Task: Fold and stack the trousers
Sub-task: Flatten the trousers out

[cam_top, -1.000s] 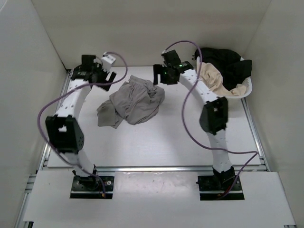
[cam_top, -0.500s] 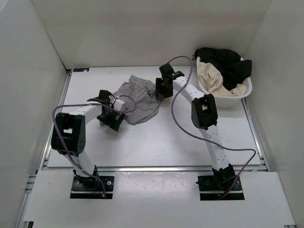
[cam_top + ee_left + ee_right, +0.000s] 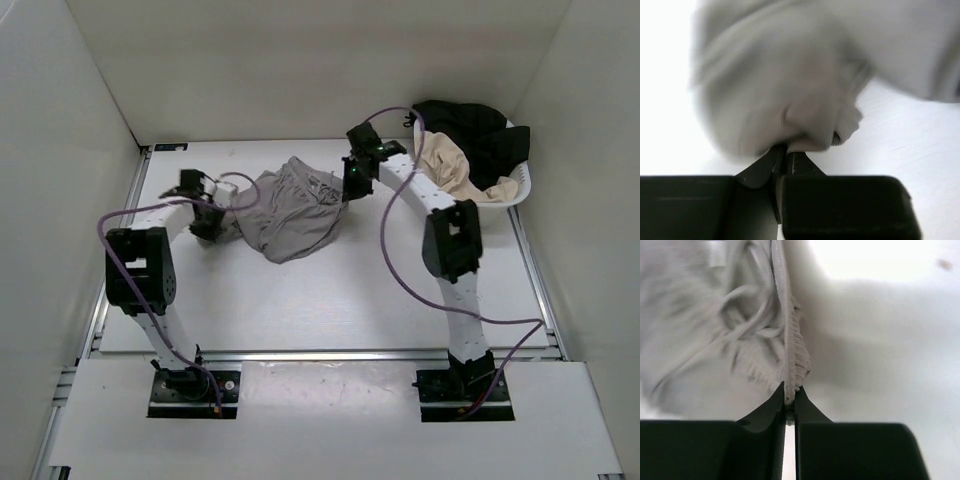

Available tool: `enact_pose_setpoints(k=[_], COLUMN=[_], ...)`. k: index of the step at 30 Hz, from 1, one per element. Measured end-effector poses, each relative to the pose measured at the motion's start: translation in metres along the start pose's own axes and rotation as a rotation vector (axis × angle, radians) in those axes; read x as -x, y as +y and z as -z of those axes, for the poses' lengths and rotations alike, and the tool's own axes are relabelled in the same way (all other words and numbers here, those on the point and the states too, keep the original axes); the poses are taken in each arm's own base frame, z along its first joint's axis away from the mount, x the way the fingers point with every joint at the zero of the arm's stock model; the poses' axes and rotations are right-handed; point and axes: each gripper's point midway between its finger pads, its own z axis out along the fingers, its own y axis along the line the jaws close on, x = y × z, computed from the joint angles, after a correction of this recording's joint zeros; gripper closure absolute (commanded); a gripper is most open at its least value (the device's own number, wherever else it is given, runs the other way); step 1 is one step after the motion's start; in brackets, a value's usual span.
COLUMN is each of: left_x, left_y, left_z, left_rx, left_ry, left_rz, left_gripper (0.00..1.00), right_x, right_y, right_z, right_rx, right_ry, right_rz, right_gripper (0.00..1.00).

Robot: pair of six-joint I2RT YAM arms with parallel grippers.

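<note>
the trousers [image 3: 290,205] lie in a crumpled grey heap on the white surface [image 3: 330,290], toward the far middle, bunched rather than spread, with folds and a drawstring showing near the right-hand side. the left pincer [image 3: 218,218] sits at the heap's left edge; in the left wrist view its pincer [image 3: 785,150] is pressed together on a small fold of the grey cloth [image 3: 790,100], which is blurred above it. the right pincer [image 3: 350,186] is at the heap's far right edge; in the right wrist view the pincer [image 3: 790,396] is clamped on a ribbed, gathered hem [image 3: 792,355], probably the waistband, though the blur makes that unsure. both arms reach in from the near edge with purple cables looping off them. at the far right corner stands a white basket [image 3: 522,188] holding a black garment [image 3: 470,125] and a beige garment [image 3: 450,162], well apart from the trousers.
</note>
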Motion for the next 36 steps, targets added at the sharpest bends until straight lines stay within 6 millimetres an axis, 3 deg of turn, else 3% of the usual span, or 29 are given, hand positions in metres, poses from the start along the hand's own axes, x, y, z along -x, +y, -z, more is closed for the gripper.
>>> enact_pose_setpoints(k=[3,4,7,8,10,11,14,17,19,21,23,26,28,30,32,34,36], left_x=[0.019,0.032,0.061,0.069,0.082,0.088,0.103,0.114,0.114,0.109,0.106,0.109,0.109,0.096,0.075,0.051,0.035], left_y=[0.071,0.103,0.169,0.182,0.192,0.192,0.195,0.204,0.21,0.218,0.227,0.252,0.269,0.274,0.264,0.24,0.212], left_z=[0.038,0.061,0.13,0.152,0.184,0.195,0.208,0.208,0.206,0.2,0.19,0.165,0.134,0.096,0.061,0.035,0.024], left_rx=[0.099,0.152,0.307,0.35,0.397,0.405,0.415,0.434,0.451,0.468,0.486,0.524,0.538,0.517,0.448,0.347,0.243], left_ry=[-0.065,-0.11,-0.223,-0.253,-0.289,-0.298,-0.293,-0.28,-0.259,-0.222,-0.191,-0.155,-0.125,-0.072,-0.01,0.035,0.045], left_rz=[0.076,0.091,0.086,0.074,0.04,0.022,-0.015,-0.037,-0.04,-0.036,-0.028,-0.013,-0.001,0.023,0.044,0.061,0.069], left_gripper=[0.86,0.86,0.86,0.86,0.86,0.86,0.86,0.86,0.86,0.86,0.86,0.86,0.58,0.16,0.0,0.0,0.0], right_x=[0.009,0.015,0.017,0.014,0.004,0.0,-0.006,-0.019,-0.026,-0.022,-0.002,0.047,0.076,0.091,0.098,0.098,0.091], right_y=[0.008,0.013,0.015,0.014,0.009,0.005,-0.007,-0.023,-0.03,-0.03,-0.023,-0.014,-0.016,-0.02,-0.022,-0.02,-0.018], right_z=[0.09,0.134,0.235,0.255,0.279,0.28,0.248,0.203,0.195,0.207,0.231,0.287,0.327,0.351,0.36,0.354,0.337], right_rx=[0.016,0.038,0.087,0.099,0.109,0.105,0.059,-0.018,-0.053,-0.057,-0.03,0.037,0.066,0.08,0.094,0.117,0.133], right_ry=[-0.1,-0.177,-0.354,-0.391,-0.428,-0.422,-0.328,-0.193,-0.144,-0.154,-0.225,-0.417,-0.553,-0.633,-0.666,-0.653,-0.601], right_rz=[0.01,0.012,-0.004,-0.012,-0.03,-0.041,-0.071,-0.092,-0.1,-0.104,-0.108,-0.126,-0.146,-0.167,-0.186,-0.197,-0.206], right_gripper=[1.0,1.0,1.0,1.0,1.0,1.0,1.0,1.0,1.0,1.0,1.0,1.0,1.0,1.0,1.0,1.0,1.0])
